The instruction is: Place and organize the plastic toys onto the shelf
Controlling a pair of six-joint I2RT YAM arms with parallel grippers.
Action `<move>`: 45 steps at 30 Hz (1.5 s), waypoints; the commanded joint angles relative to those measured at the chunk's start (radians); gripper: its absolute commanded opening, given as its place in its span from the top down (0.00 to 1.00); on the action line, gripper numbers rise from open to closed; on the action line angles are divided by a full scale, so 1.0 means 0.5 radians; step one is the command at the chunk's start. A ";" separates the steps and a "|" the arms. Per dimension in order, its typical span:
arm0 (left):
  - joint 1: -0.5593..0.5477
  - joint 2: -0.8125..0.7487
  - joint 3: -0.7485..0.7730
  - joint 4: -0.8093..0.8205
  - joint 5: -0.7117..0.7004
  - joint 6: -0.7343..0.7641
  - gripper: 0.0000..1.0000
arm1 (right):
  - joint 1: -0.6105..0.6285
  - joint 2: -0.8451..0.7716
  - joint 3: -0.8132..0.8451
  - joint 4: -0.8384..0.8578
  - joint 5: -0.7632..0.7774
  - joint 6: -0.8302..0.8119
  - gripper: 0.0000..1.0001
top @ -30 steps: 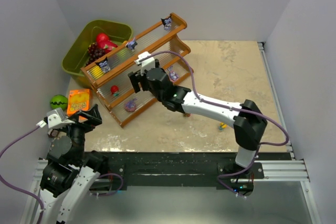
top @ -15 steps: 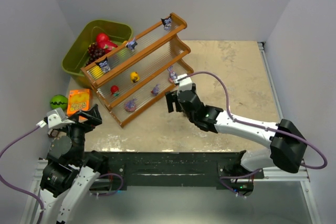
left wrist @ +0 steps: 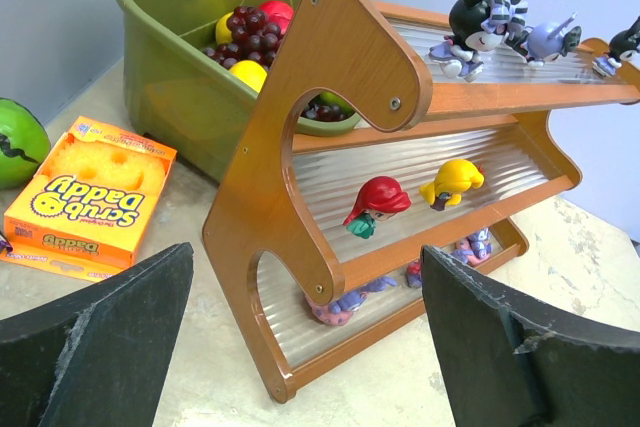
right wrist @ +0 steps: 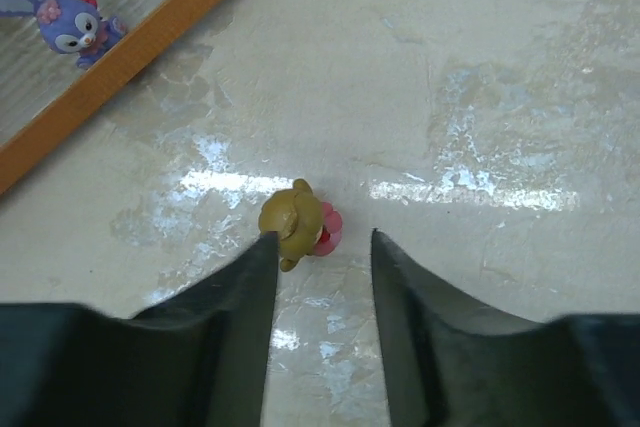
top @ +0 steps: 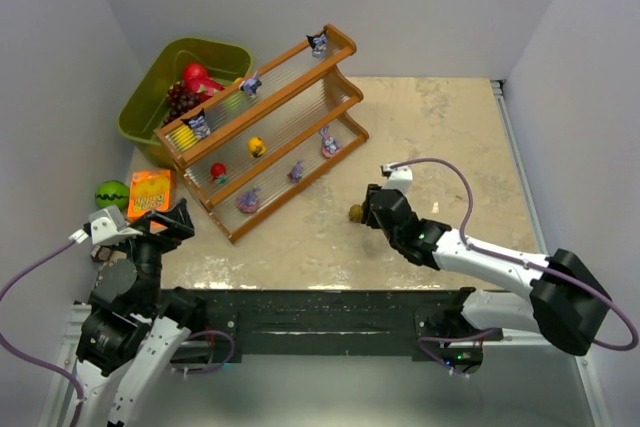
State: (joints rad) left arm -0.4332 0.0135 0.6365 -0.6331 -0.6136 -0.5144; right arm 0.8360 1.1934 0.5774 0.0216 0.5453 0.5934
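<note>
— How should the right claw (right wrist: pixel 320 242) have picked up the little brown bear toy (right wrist: pixel 292 219)?

— It should slide forward until the bear sat between both fingers, then squeeze gently.

— Was it holding the bear?

— No. It was partly open and empty. The bear lay just past its tips, mid-worktop, nearer the near edge. The shelf (left wrist: pixel 340 67) was by the far left corner.

— And the left claw (left wrist: pixel 305 347)?

— Wide open, empty.

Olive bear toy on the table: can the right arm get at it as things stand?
Probably yes. The olive bear toy lies on bare table at the tips of the right gripper, whose fingers are open, with nothing between. The shelf stands clear of it.
</note>
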 commanded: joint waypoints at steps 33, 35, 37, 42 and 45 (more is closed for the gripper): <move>0.007 -0.116 -0.009 0.067 -0.012 -0.023 0.00 | 0.012 0.816 0.137 0.536 -0.262 0.406 1.00; 0.007 -0.116 -0.006 0.064 -0.009 -0.023 0.00 | 0.021 0.840 0.152 0.564 -0.302 0.387 1.00; 0.007 -0.116 -0.009 0.067 -0.009 -0.023 0.00 | 0.028 0.850 0.174 0.540 -0.293 0.372 1.00; 0.007 -0.119 -0.009 0.067 -0.009 -0.023 0.00 | 0.043 0.703 0.119 0.415 -0.238 0.357 0.84; 0.007 -0.119 -0.009 0.064 -0.015 -0.020 0.00 | 0.104 0.507 0.060 0.338 -0.158 0.338 0.59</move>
State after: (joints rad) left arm -0.4332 0.0135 0.6365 -0.6331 -0.6140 -0.5148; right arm 0.8539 1.5757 0.6304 0.2386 0.4049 0.7795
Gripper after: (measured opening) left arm 0.995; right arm 0.323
